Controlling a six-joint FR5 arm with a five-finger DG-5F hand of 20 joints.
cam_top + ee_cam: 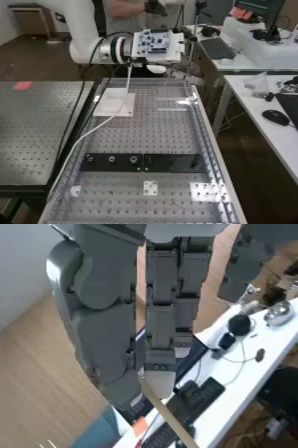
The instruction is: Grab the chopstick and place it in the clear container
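At the far end of the bench, at the end of the white arm, the hand (166, 54) is held up above the surface, beside a circuit board. In the wrist view the hand (161, 326) has its fingers and thumb closed together at the tips, pinching the thin wooden chopstick (167, 415) near one end. The chopstick's other part sticks out at a slant beyond the fingertips. Its pinched end is hidden between them. I cannot identify the clear container with certainty.
The perforated bench (153, 135) carries a white plate (123, 107) and a black bar (143, 162) across it. A white cable (86, 134) droops along its left side. Desks with keyboards (217, 48) and a mouse (275, 117) stand right; a see-through item (257, 84) lies there.
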